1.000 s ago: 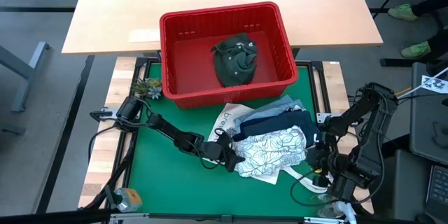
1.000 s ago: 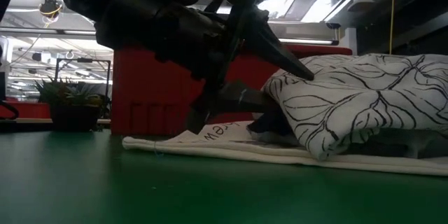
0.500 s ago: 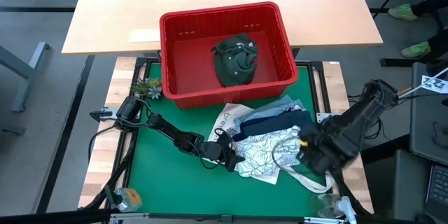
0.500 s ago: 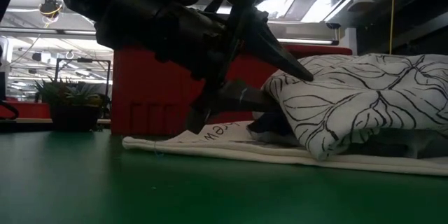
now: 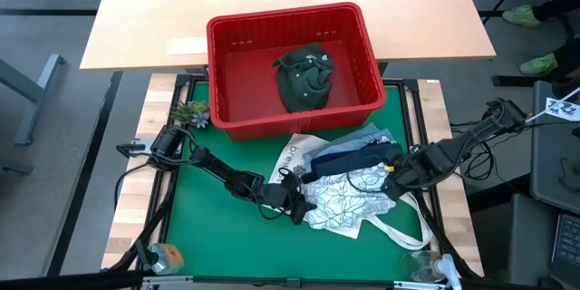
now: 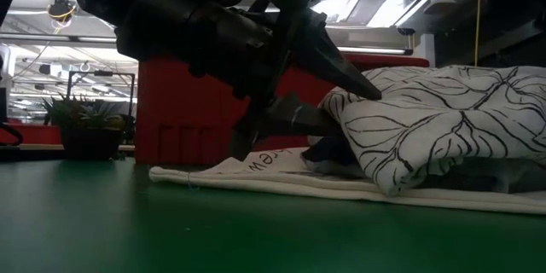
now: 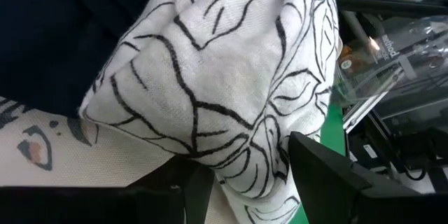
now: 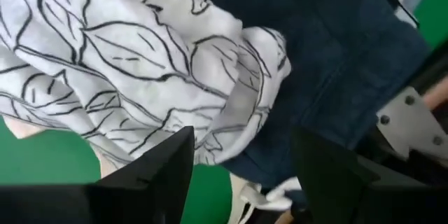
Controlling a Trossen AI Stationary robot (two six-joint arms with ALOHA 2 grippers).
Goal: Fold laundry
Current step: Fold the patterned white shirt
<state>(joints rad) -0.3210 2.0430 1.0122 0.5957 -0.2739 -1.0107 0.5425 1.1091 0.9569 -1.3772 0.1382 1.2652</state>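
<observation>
A pile of laundry lies on the green mat [image 5: 217, 236]. On top is a white leaf-print garment [image 5: 349, 198], with a navy one [image 5: 367, 159] and light blue denim [image 5: 370, 136] behind it. All rest on a white lettered tote [image 5: 294, 154]. A dark olive garment [image 5: 306, 74] sits in the red basket [image 5: 349, 32]. My left gripper [image 5: 301, 201] is open at the leaf-print garment's left edge, one finger above its fold and one below. My right gripper [image 5: 388, 179] hangs open above the pile's right edge, pointing down. My left gripper has the leaf-print garment's left folded edge [image 7: 238, 147] between its open fingers. It comes in from the table's left, slanting slightly down. The upper finger's tip [image 6: 371, 92] lies against the top of the fold, and the lower finger [image 6: 294, 119] reaches under it. The garment rests on the pile.
The red basket stands just beyond the pile at the mat's far edge. A small plant [image 5: 188, 113] sits at the far left corner. The tote's long handles [image 5: 399, 231] trail toward the near right corner. A wooden table [image 5: 272, 0] lies behind.
My right gripper has shifted a little farther back. It has turned about and sunk a little, and now hangs over the pile's right edge. The pile has kept still.
</observation>
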